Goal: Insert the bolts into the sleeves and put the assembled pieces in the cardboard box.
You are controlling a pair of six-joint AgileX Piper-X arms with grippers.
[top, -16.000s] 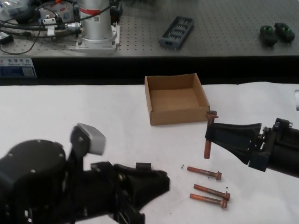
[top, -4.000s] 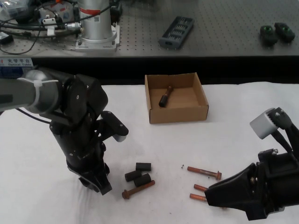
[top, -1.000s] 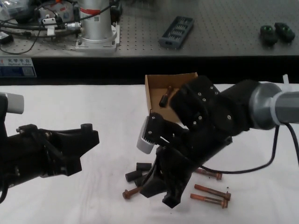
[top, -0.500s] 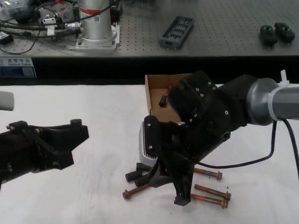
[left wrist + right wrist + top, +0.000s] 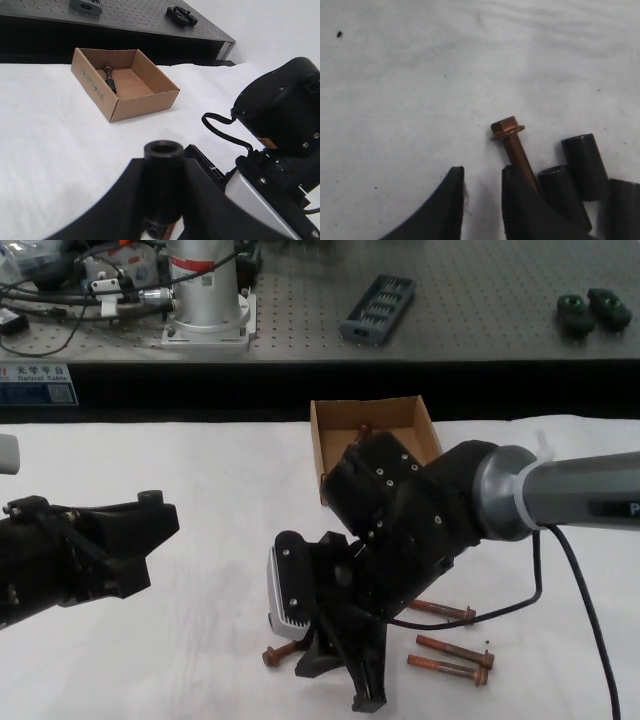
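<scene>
As things lie on the white cloth (image 5: 395,75):
Cardboard box (image 5: 145,102): far side, one assembled piece (image 5: 110,80) inside.
Left gripper (image 5: 162,200): clamped on a black sleeve (image 5: 163,170), bore up.
Right gripper (image 5: 482,180): narrow gap, empty, low over the cloth.
Bolt (image 5: 515,147): lying flat, just beside one finger, next to loose sleeves (image 5: 582,160). Likely rigid, smooth, prone to roll; take it mid-shank, crosswise.

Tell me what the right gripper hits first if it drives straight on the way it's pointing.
Most likely the white cloth, bare between the right gripper's open fingers. One finger sits over the copper bolt's shank, so it may touch the bolt first; depth is unclear.
</scene>
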